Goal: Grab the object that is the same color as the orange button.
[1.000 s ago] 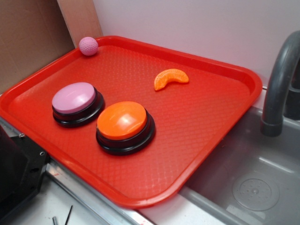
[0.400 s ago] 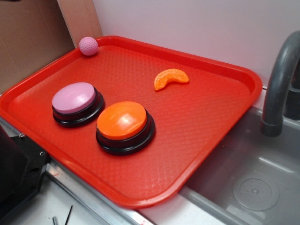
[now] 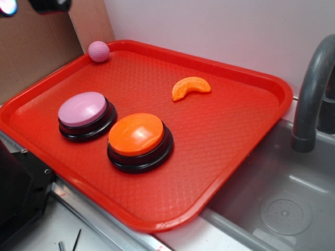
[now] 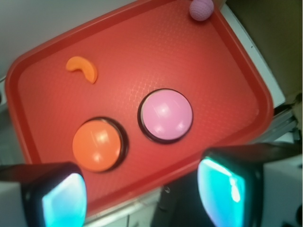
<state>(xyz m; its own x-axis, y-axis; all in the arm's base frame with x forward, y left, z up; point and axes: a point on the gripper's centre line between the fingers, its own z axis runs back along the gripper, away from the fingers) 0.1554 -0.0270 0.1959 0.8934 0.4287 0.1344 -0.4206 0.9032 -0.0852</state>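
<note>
A large red plastic tray [image 3: 225, 130] with a raised rim and dimpled surface filled most of both views, set beside a grey sink basin [image 3: 282, 204] with a grey curved faucet [image 3: 313, 89] at the right edge of the exterior view. On the tray sat two big round push buttons with black bases — the orange button [image 3: 137, 135] nearer the tray's front edge, and a pink-lilac button [image 3: 84, 110] just beside it, the two bases close together but not clearly touching. The small orange segment toy [image 3: 190, 87], crescent-shaped and ridged, lay flat on the tray's open surface, well apart from both buttons and toward the far side by the white wall. A pink dimpled ball [image 3: 99, 51] rested in the tray's far corner against the rim. The gripper [image 4: 142, 191] hung high above the tray's near edge, its two fingers [image 4: 57, 194] spread wide with nothing between them — only blurred, teal-tinted pads showed in the wrist view. In the exterior view just a dark piece of the arm appeared at the top left corner.
</note>
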